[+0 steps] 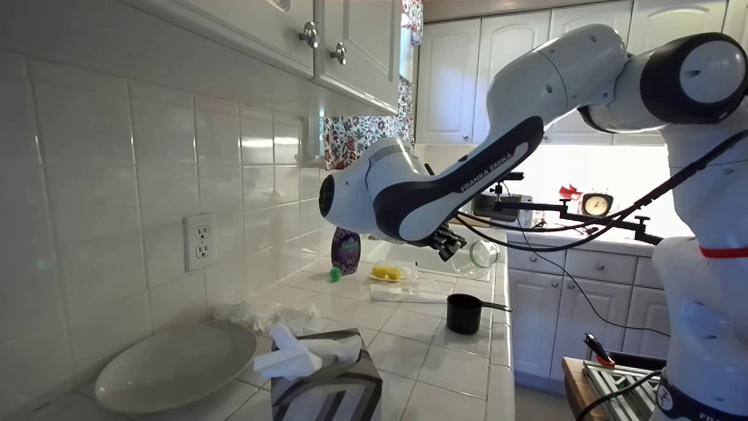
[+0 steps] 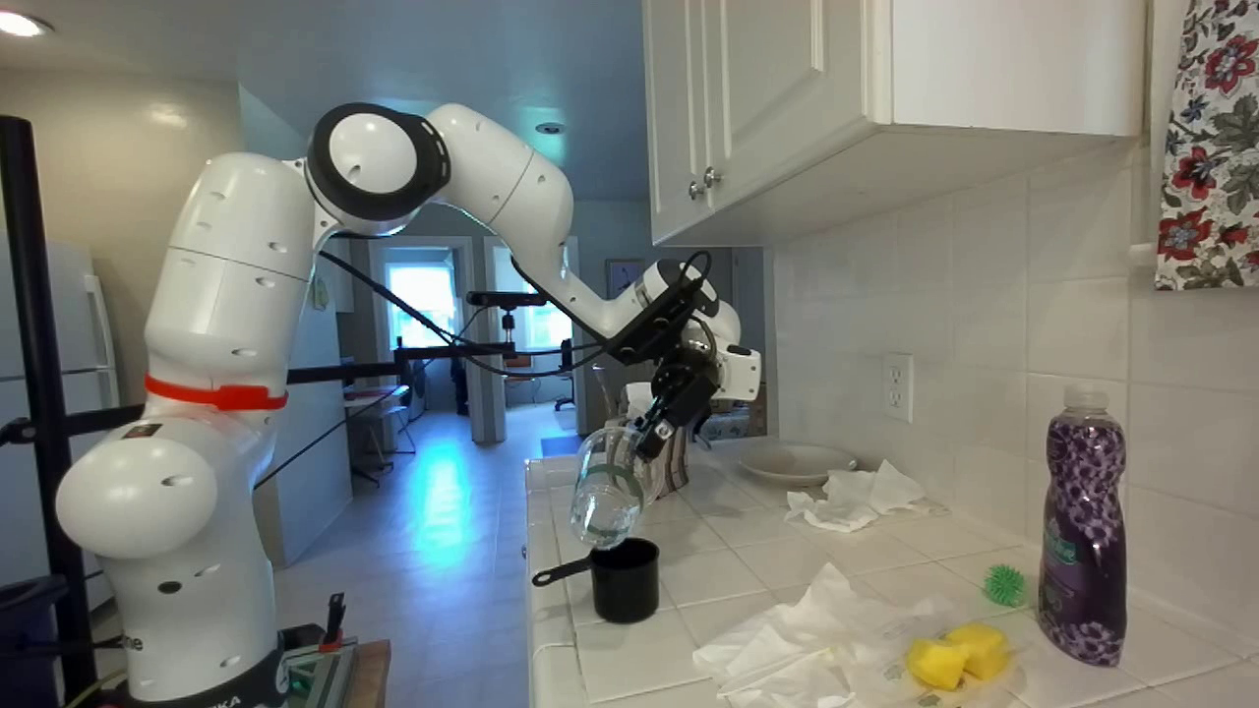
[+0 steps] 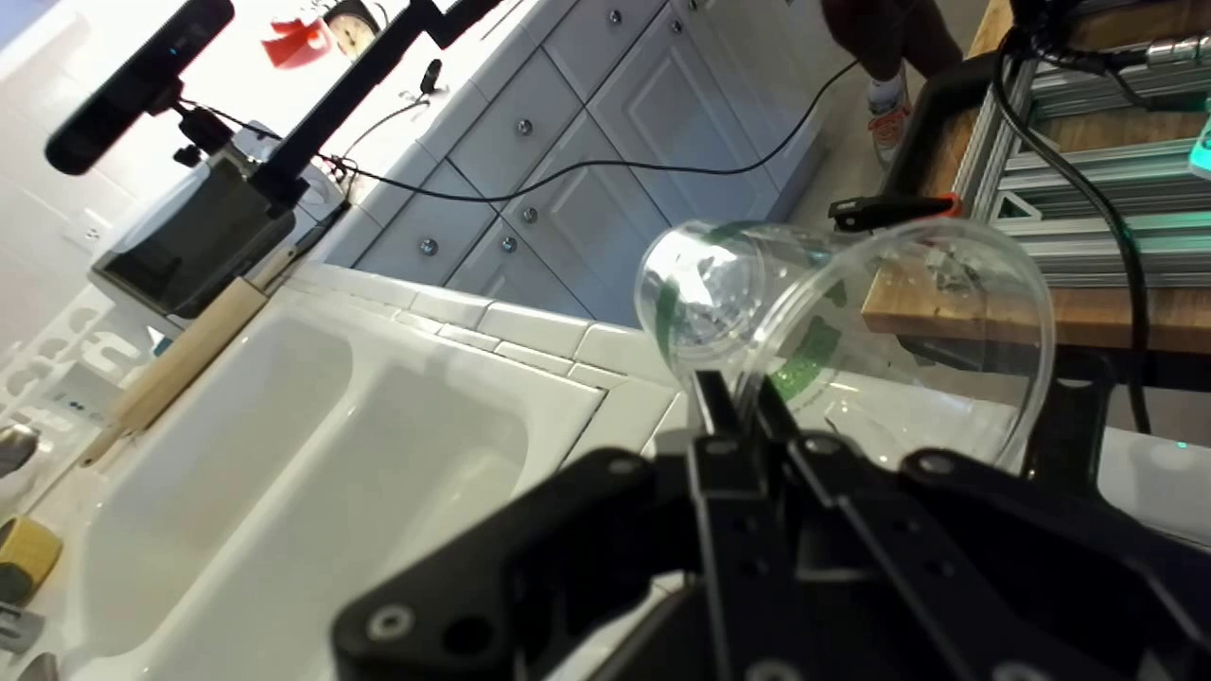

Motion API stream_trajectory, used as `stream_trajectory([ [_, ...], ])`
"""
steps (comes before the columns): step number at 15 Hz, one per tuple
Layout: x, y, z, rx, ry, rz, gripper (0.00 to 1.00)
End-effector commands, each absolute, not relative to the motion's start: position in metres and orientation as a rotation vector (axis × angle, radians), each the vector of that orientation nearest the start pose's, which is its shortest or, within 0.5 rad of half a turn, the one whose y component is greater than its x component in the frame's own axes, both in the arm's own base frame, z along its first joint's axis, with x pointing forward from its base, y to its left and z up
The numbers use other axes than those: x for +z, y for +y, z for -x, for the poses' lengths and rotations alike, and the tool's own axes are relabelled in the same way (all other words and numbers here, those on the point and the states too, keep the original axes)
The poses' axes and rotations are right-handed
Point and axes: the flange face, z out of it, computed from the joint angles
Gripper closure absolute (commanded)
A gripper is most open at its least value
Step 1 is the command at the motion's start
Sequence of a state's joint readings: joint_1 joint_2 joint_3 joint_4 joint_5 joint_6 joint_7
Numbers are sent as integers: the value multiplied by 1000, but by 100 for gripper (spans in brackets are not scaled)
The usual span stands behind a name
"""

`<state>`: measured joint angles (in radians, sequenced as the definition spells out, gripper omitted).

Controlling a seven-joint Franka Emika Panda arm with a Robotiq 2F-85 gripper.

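Only my wrist view catches a shoe (image 3: 887,132), upper right. Near that frame's centre I have the gripper (image 3: 742,386) almost closed, clenched on the rim of the cup (image 3: 806,357), right of centre.

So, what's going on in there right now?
The robot's gripper is shut on the rim of a clear plastic cup, holding it tilted in the air. A black measuring cup stands upright on the counter close by; whether the clear plastic cup is directly over it, I can't tell. A purple bottle and crumpled paper sit farther off.
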<state>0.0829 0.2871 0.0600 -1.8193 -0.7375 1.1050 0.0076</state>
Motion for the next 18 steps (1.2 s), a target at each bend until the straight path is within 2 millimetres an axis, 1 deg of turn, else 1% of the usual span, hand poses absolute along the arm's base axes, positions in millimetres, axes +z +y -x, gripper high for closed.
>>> stream_trajectory([
  [1,390,-15,-530,-1063,172,-2065,98],
  [11,395,-17,-527,-1034,176,-2081,98],
  [15,400,-16,-527,-981,193,-2097,98],
  [18,406,-16,-529,-905,204,-2105,98],
])
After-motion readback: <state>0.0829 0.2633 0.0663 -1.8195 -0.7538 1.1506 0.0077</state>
